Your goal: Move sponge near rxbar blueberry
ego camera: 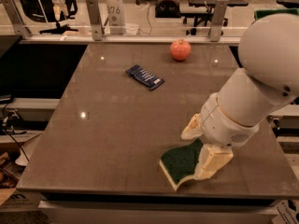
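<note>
The sponge (179,162), dark green on top with a pale yellow edge, lies near the table's front edge, right of centre. My gripper (202,145) hangs over the sponge's right end. Its cream fingers (212,161) are spread, one behind the sponge and one at its front right corner. The jaws are open, not closed on the sponge. The rxbar blueberry (145,77), a flat dark blue wrapper with white print, lies far back, left of centre. My large white arm (261,78) covers the table's right side.
A red apple (180,50) stands at the back of the brown table (103,125), right of the bar. Metal rail posts (94,18) run along the far edge. The table's front edge is just below the sponge.
</note>
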Motion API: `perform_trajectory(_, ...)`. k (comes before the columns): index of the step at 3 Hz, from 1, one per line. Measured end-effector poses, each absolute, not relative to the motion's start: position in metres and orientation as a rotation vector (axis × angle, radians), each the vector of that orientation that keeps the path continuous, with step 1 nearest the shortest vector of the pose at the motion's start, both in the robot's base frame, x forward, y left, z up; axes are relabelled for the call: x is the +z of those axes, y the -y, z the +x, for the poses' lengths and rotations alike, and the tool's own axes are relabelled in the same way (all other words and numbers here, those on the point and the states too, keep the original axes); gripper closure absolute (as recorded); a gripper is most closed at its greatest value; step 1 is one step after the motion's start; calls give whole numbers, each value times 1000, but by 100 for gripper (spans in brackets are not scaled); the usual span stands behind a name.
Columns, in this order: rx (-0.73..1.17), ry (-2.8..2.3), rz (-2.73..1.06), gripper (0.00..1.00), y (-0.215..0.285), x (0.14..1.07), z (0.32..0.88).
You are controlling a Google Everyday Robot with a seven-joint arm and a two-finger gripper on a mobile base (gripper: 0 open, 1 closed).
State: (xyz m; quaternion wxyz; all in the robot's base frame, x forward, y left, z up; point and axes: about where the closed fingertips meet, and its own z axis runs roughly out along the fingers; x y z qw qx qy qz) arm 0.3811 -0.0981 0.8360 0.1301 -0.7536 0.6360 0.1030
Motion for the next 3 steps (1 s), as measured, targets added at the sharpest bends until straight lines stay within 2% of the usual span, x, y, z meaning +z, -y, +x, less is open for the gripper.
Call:
perform_trajectory(2,317,-1838,-2203,87,97,836,377)
perform_trajectory(3,297,-1829,-2202,100,94,849,382)
